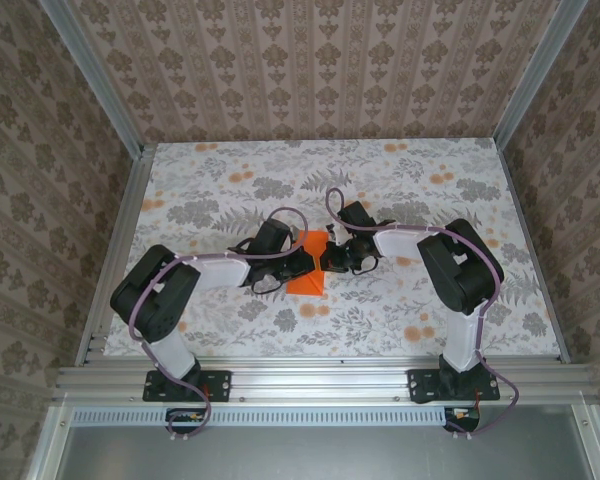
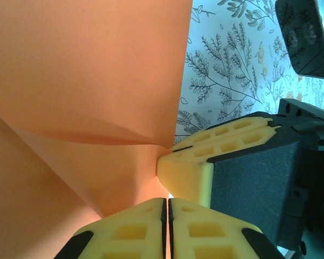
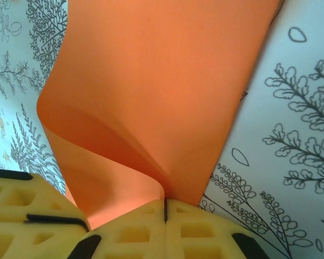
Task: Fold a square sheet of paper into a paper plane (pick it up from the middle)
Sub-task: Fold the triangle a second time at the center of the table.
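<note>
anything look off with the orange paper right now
The orange sheet isn't lying flat. Pinched by the right claw, with the left claw open close by, it bows into a soft, uncreased curl above the floral table.

The square sheet of paper [image 1: 307, 275] is plain bright orange. The counter [image 1: 400, 320] is white, printed with grey leaves, ferns and small pale-orange flowers. The left gripper [image 2: 167, 200] and right gripper [image 3: 165, 202] are yellow with black trim. The walls [image 1: 310, 70] carry a beige-brown damask pattern.
</note>
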